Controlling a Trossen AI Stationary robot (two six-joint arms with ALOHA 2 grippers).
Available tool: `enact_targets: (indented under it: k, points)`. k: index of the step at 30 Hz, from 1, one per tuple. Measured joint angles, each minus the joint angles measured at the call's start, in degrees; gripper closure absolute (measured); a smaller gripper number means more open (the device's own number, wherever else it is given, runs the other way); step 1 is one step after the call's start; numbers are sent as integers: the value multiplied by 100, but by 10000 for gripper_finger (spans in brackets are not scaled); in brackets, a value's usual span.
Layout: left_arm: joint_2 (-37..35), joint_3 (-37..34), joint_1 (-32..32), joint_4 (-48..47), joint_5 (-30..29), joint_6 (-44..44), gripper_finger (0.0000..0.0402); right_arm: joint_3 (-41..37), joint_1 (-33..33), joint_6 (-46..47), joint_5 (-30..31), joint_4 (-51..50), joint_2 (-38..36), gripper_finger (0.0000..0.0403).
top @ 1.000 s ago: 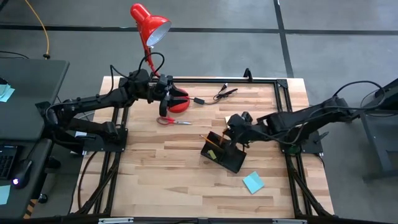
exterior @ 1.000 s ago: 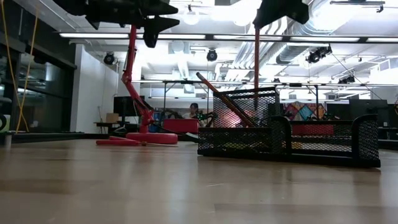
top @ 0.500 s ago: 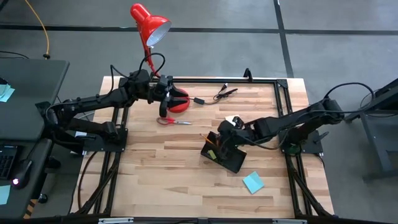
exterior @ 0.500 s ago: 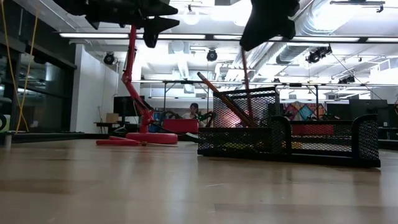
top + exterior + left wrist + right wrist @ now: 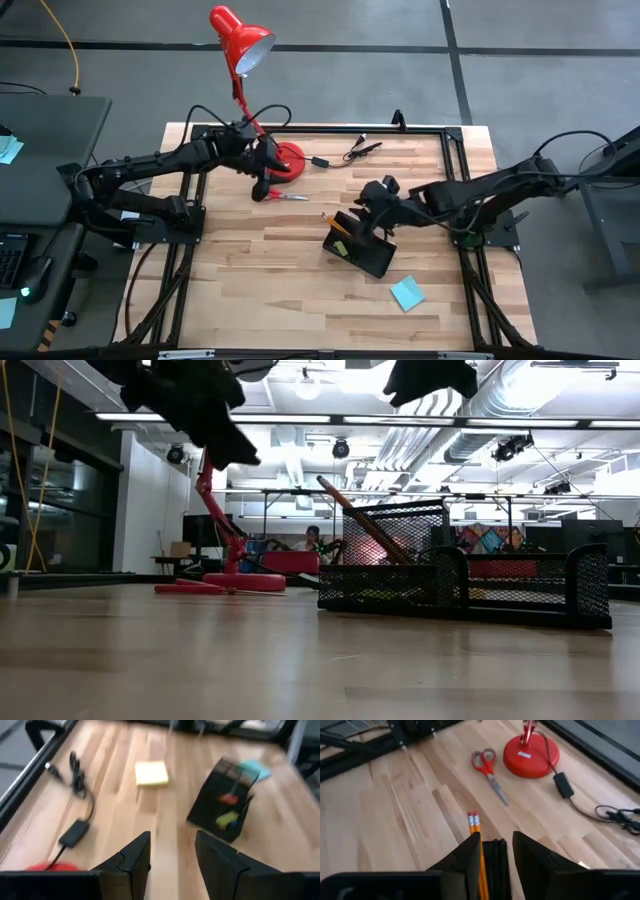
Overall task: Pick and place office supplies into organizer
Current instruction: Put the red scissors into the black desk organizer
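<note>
We see the right tool (image 5: 372, 200) just above the organizer (image 5: 360, 245), which sits right of the table's (image 5: 250, 280) middle. Its fingers (image 5: 470, 855) are parted with nothing between them, and 2 pencils (image 5: 476, 832) stand in the organizer right below. The left tool (image 5: 262, 170) hangs at the far left of the table, just over the scissors (image 5: 280, 195) beside the lamp (image 5: 285, 160) base. Its fingers (image 5: 132, 857) are parted and hold nothing. A teal pad (image 5: 407, 293) lies on the table near the organizer's right end. A yellow pad (image 5: 151, 773) shows in the left wrist view, lying by the organizer.
</note>
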Motion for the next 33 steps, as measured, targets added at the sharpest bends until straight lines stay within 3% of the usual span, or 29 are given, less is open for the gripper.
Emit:
enact_targets:
  k: [11,17,21,33]
  points:
    - [-4,2,0,-802,-936,1243,256,0,-30,-105,-101,-232,-279,313]
    - [33,2,2,-1771,-2264,2030,256,0,-22,-106,-337,-365,-279,311]
    - [145,4,-2,-2133,-2645,2493,256,0,-24,-106,-356,-559,-278,313]
    - [1269,0,-2,-2501,-2178,3023,257,-2,-22,-42,-322,-710,-277,318]
